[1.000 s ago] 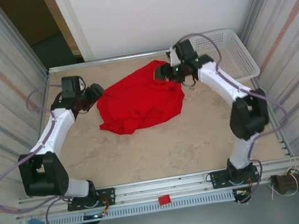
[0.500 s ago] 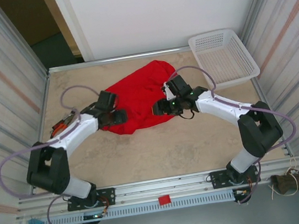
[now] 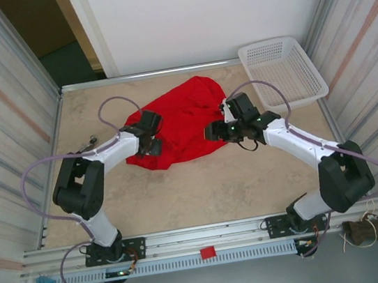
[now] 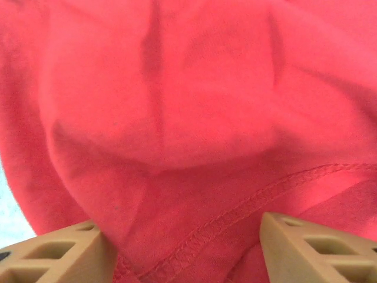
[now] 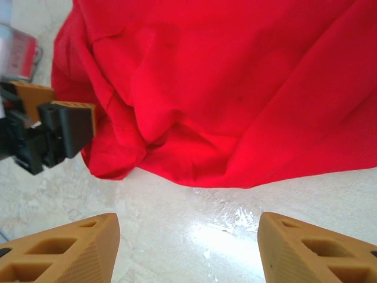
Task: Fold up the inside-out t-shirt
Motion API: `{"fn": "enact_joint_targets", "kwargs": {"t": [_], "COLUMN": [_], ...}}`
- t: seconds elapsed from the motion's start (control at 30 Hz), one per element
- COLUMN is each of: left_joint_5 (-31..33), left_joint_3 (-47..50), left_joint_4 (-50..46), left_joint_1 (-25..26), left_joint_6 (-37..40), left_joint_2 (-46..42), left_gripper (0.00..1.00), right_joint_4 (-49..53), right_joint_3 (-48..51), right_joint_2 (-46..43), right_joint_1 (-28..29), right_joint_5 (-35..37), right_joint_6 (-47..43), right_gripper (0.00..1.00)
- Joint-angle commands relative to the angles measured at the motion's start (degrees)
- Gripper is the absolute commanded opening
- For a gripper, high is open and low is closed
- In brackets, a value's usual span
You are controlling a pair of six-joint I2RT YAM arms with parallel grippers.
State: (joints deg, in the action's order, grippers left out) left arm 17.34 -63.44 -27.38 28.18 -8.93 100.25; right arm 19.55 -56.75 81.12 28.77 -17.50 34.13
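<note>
The inside-out t-shirt (image 3: 184, 114) is a crumpled bright red heap at mid-table, plain red on the faces that show. My left gripper (image 3: 153, 145) sits at the heap's front left edge. In the left wrist view red cloth (image 4: 188, 118) with a stitched hem (image 4: 253, 203) lies between its tan fingers (image 4: 53, 253), which stand apart and are not pinched on it. My right gripper (image 3: 212, 132) is at the heap's front right edge. It is open over bare table (image 5: 185, 247), and the shirt (image 5: 224, 88) is just ahead of it.
A white basket (image 3: 283, 72) stands at the back right corner of the beige table (image 3: 203, 189). Metal-clad walls close in both sides. The other arm's gripper (image 5: 65, 127) shows at the left of the right wrist view, against the cloth's edge.
Both arms have come in to the shirt: the left one swung from the table's left side to the front left edge, the right one dropped from the back near the basket to the front right edge.
</note>
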Motion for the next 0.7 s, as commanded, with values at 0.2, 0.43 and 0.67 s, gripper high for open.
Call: {"fn": "enact_joint_targets", "kwargs": {"t": [0.2, 0.43, 0.67], "left_joint_5": [-2.74, -17.54, -17.39], "left_joint_3": [-8.61, -24.49, -32.99], "left_joint_4": [-6.52, -10.82, -9.39], "left_joint_1": [-0.81, -0.46, 3.36], "left_joint_6": [-1.18, -16.98, -28.52], "left_joint_2": [-6.64, -19.93, -22.71], "left_gripper": [0.0, 0.0, 0.0], "right_joint_4": [1.67, -2.85, -7.38], "right_joint_3": [0.68, -0.06, -2.28], "right_joint_2": [-5.68, -5.89, -6.39], "right_joint_1": [3.11, 8.0, 12.58], "right_joint_5": [0.87, 1.5, 6.67], "right_joint_6": [2.45, 6.11, 8.16], "right_gripper": [0.62, 0.69, 0.77]}}
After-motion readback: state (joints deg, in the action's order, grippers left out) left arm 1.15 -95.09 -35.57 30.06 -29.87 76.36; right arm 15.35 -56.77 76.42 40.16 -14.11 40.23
